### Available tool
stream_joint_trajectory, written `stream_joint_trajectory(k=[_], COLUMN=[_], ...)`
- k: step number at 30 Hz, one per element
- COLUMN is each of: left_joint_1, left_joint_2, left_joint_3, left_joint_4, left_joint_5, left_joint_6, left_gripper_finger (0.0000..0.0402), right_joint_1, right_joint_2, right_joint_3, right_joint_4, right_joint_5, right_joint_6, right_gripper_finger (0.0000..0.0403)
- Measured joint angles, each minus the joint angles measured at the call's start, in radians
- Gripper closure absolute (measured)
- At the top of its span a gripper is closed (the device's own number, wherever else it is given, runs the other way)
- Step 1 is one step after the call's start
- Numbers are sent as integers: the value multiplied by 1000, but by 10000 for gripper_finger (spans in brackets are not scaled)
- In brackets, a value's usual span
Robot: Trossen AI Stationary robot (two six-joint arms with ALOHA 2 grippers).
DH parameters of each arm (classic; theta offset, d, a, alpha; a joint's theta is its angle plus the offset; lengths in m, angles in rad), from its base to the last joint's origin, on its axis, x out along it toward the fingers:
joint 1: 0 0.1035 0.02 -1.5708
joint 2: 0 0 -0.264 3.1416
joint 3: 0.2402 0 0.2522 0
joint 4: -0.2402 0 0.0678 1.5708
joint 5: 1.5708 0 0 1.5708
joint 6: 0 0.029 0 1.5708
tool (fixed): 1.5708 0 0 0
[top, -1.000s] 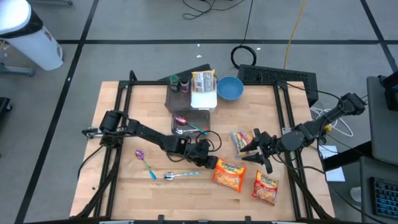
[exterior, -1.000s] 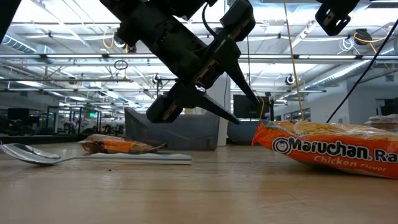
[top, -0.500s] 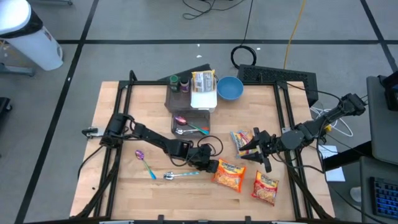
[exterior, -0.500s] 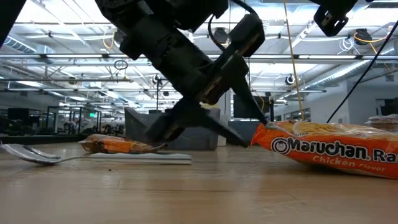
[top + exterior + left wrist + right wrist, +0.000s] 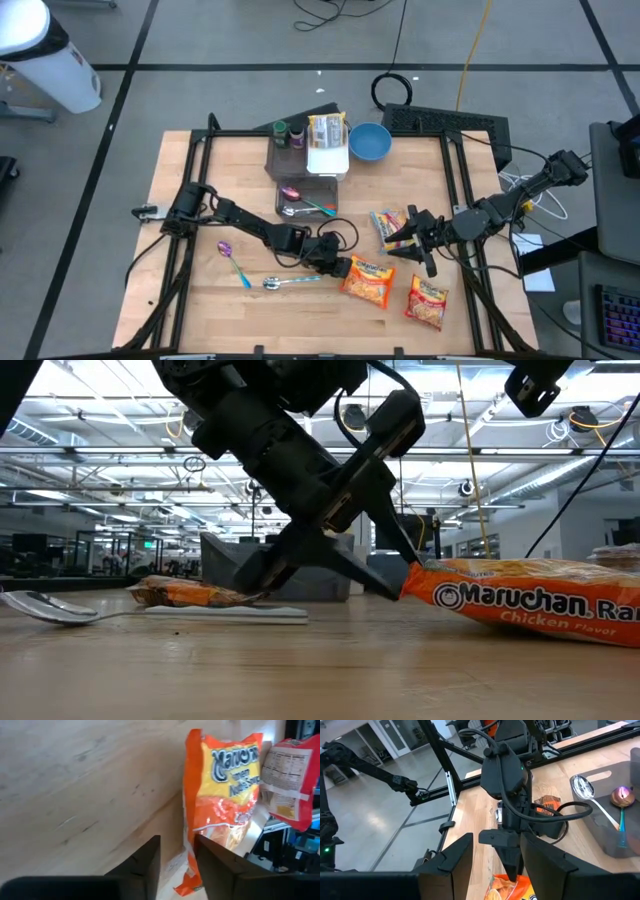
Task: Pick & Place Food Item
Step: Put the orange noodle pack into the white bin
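At the surface's (image 5: 200, 190) near middle: orange ramen packet (image 5: 369, 280), flat; left hand (image 5: 343, 267) closing on its end. Low view shows the brand print (image 5: 540, 603); left wrist view shows the fingers (image 5: 145, 865) straddling the seam. Right hand (image 5: 404, 243) spread above, beside another packet (image 5: 386, 225).

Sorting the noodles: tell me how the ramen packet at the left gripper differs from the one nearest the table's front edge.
The packet at the left gripper is the ramen packet about to be gripped, showing its orange front, one end between the fingers. The front-edge ramen packet lies untouched, farther right. One is orange, the front-edge one red, both lying on the table.
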Motion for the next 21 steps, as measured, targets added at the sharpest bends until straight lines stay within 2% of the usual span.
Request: stream_joint_trajectory(k=[8, 15, 21], left_joint_1=[1, 2, 25], left_joint_2=[0, 0, -3], left_joint_3=[0, 0, 0], left_joint_4=[52, 58, 43], left_joint_5=[-1, 11, 163], left_joint_6=[49, 88, 196], left_gripper_finger=[391, 397, 398], right_joint_1=[0, 0, 0], right_joint_2=[0, 0, 0], right_joint_3=[0, 0, 0], right_joint_4=[0, 0, 0], right_joint_5=[2, 2, -1], right_joint_6=[0, 7, 19], right_gripper_finger=[245, 245, 245])
